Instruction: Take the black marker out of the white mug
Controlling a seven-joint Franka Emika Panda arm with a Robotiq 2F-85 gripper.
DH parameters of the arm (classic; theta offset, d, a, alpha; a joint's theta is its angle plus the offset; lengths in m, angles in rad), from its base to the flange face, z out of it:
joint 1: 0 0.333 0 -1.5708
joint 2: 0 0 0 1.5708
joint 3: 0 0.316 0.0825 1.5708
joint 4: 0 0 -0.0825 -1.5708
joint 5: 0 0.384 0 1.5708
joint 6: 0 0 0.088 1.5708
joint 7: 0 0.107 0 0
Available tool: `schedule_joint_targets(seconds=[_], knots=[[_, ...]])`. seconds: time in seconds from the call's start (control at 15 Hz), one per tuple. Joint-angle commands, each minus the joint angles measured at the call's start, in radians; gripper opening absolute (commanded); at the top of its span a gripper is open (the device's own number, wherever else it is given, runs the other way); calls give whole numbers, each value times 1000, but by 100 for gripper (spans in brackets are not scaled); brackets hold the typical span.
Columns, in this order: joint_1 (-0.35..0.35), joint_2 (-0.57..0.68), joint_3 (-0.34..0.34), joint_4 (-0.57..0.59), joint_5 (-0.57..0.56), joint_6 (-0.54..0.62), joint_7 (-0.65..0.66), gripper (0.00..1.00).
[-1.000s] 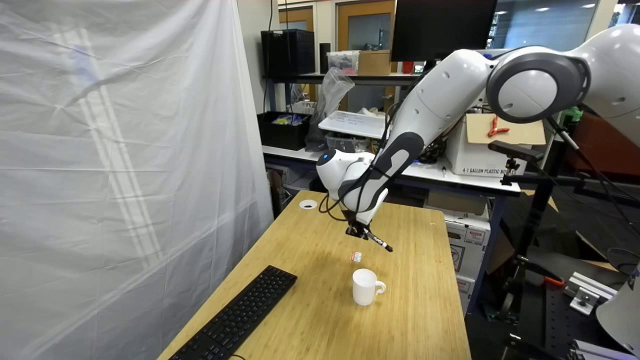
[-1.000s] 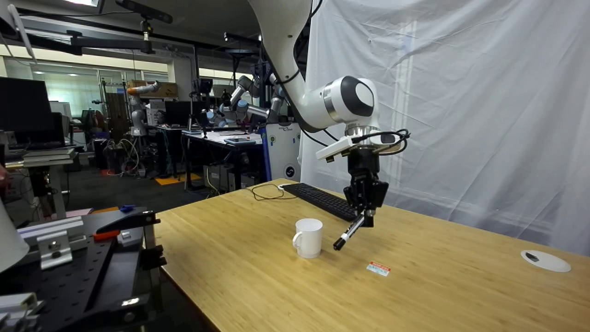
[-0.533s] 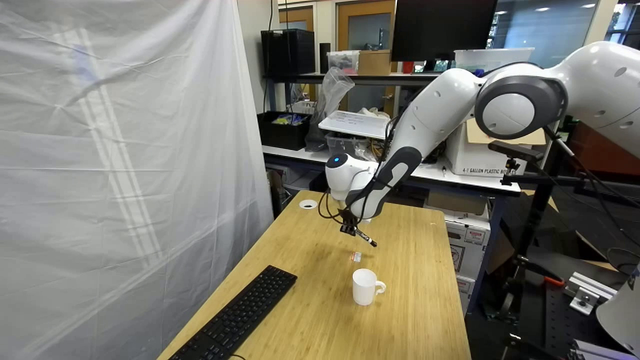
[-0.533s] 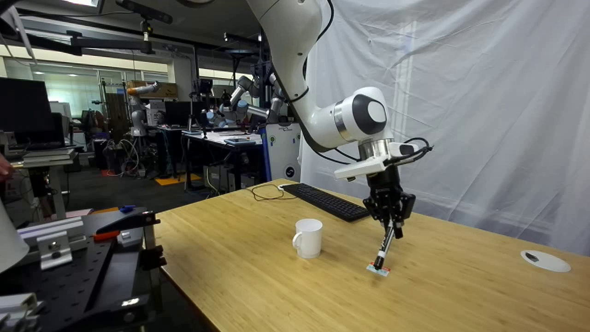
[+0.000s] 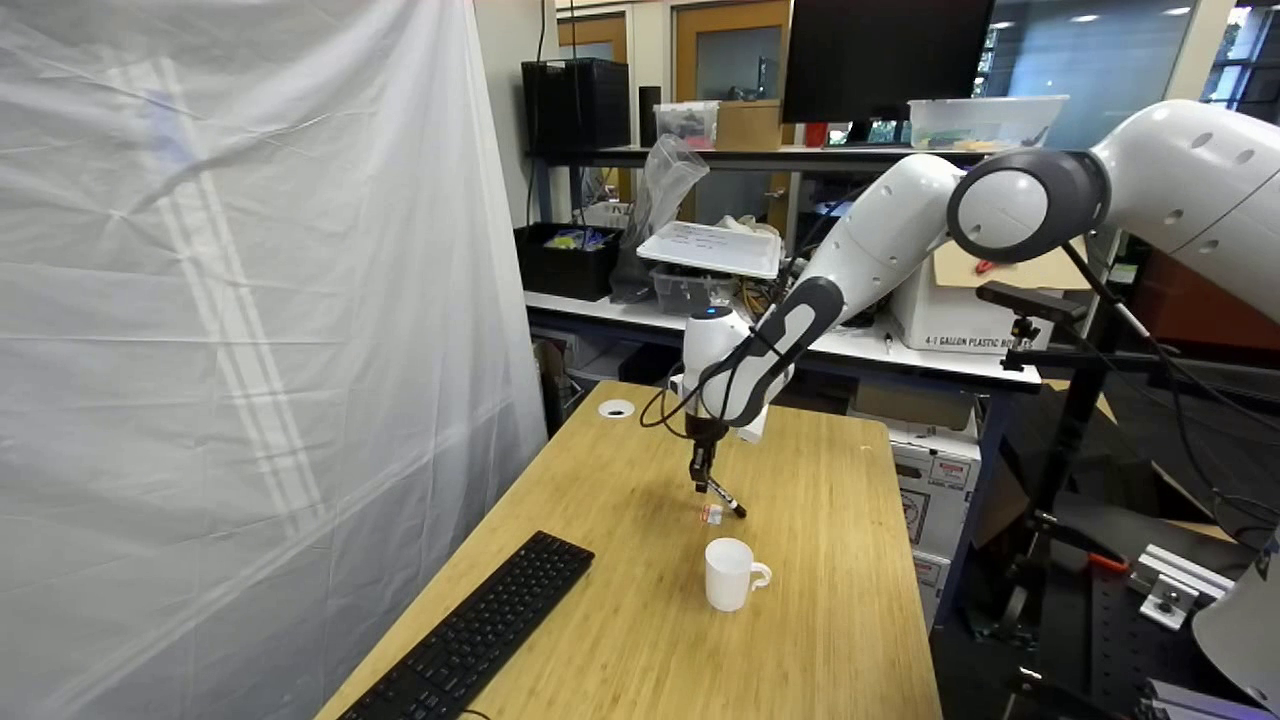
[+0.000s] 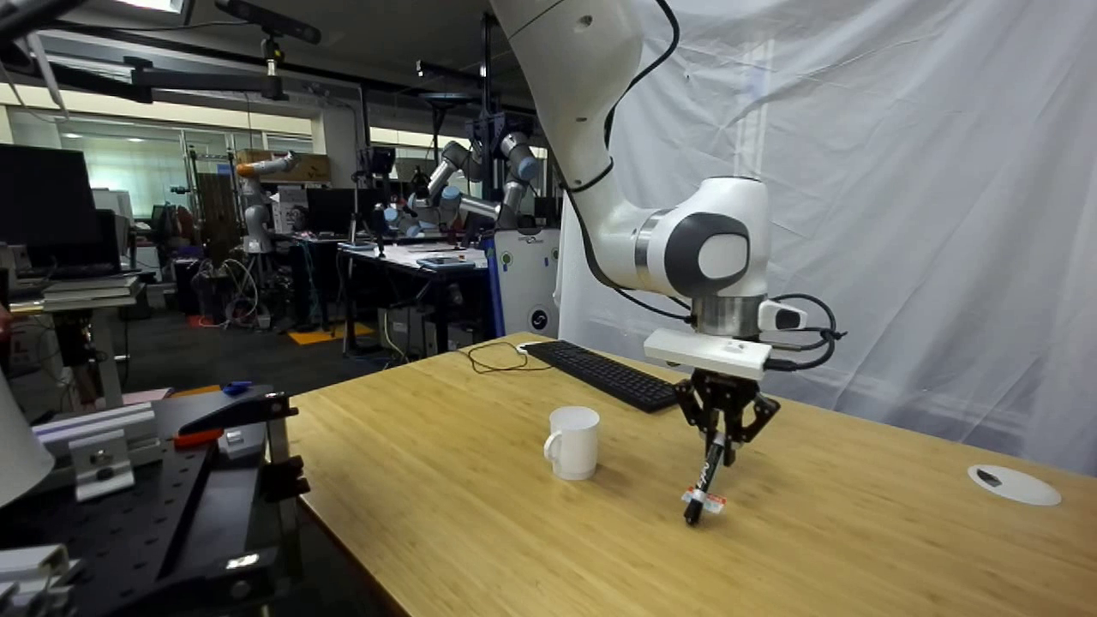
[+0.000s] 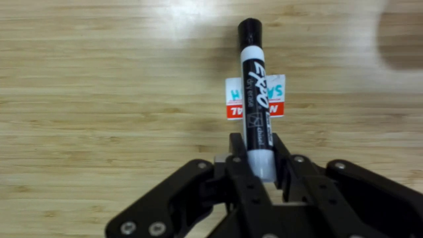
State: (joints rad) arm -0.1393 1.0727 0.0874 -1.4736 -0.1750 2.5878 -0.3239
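The black marker (image 7: pixel 255 89) has a black cap and white end bands. My gripper (image 7: pixel 257 140) is shut on its white rear end, with a finger on each side. The marker also shows tilted, cap end down, in both exterior views (image 5: pixel 728 499) (image 6: pixel 706 471). It is outside the mug, low over the table, and I cannot tell whether its cap touches the wood. The gripper (image 6: pixel 722 446) points down at the table. The white mug (image 6: pixel 576 444) stands upright with its handle to the side, apart from the gripper; it also shows in an exterior view (image 5: pixel 727 580). The wrist view does not show the mug.
A small red and white label (image 7: pixel 276 99) lies on the wooden table (image 6: pixel 480 497) under the marker. A black keyboard (image 5: pixel 480 630) lies along one table edge. A white disc (image 6: pixel 1015 485) is set near the table's end. A white curtain (image 6: pixel 857 214) hangs behind.
The gripper, with the marker in it, has moved away from the mug and down toward the table by the label. The gripper has turned more upright. The mug has not moved.
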Motion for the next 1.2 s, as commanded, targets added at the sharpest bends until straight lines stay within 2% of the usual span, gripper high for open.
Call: schedule_joint_targets(seconds=[0.0,0.13,0.2,0.27,0.33,0.73,0.87,1.0,1.07,1.13], knots=[[-56,26,72,67,74,-153,-116,5],[-42,42,58,101,88,-226,-115,5],[-31,47,47,114,89,-252,-107,46],[-22,53,38,129,88,-279,-98,47],[-13,61,31,145,84,-298,-91,52],[32,95,-7,205,74,-359,-33,95],[52,91,-25,207,75,-376,20,100],[85,72,-55,196,67,-401,98,100],[58,91,-26,194,77,-355,39,100],[71,90,-36,198,75,-365,63,100]])
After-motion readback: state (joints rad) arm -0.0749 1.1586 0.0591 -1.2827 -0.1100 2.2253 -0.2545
